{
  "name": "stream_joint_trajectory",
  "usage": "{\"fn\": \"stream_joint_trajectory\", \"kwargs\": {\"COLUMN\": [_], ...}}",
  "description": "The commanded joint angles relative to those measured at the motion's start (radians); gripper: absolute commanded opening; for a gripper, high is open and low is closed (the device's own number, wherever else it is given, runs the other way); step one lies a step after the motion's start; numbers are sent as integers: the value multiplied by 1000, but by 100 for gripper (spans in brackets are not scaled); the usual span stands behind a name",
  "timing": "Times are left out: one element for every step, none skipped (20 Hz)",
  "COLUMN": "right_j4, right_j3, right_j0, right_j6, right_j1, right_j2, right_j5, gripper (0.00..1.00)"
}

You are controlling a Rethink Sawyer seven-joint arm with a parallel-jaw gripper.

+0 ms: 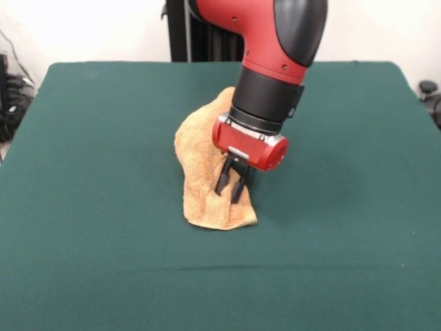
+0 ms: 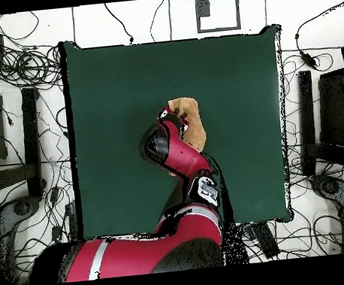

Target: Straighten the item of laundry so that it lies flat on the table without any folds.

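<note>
The orange-tan towel (image 1: 200,176) lies bunched in a long, folded heap near the middle of the dark green table (image 1: 103,207). Its far end is hidden behind the arm. My gripper (image 1: 229,192) hangs over the towel's near right part, with its two black fingers (image 1: 222,183) a little apart and pointing down at the cloth. I see nothing held between them. In the overhead view the towel (image 2: 190,115) pokes out beside the arm's red wrist, above the table (image 2: 110,94), and the fingers are hidden under the arm.
The red and black arm (image 1: 275,62) comes down from the far side over the towel. Cables and stands (image 2: 23,133) lie on the floor around the table.
</note>
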Motion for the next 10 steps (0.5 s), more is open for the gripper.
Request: {"fn": "stream_joint_trajectory", "kwargs": {"right_j4": [129, 159, 162, 164, 166, 163, 151, 141, 142, 136], "right_j3": [-104, -98, -93, -89, -86, -80, -70, -65, -62, -55], "right_j0": [99, 112, 112, 112, 111, 105, 95, 86, 87, 85], "right_j6": [176, 198, 203, 207, 210, 213, 215, 213, 212, 211], "right_j1": [99, 98, 96, 93, 91, 87, 79, 74, 72, 66], "right_j2": [39, 27, 28, 30, 32, 40, 53, 64, 64, 67], "right_j5": [161, 176, 166, 162, 159, 151, 137, 129, 126, 123], "gripper": [0, 0, 0, 0, 0, 0, 0, 0, 0, 0]}}
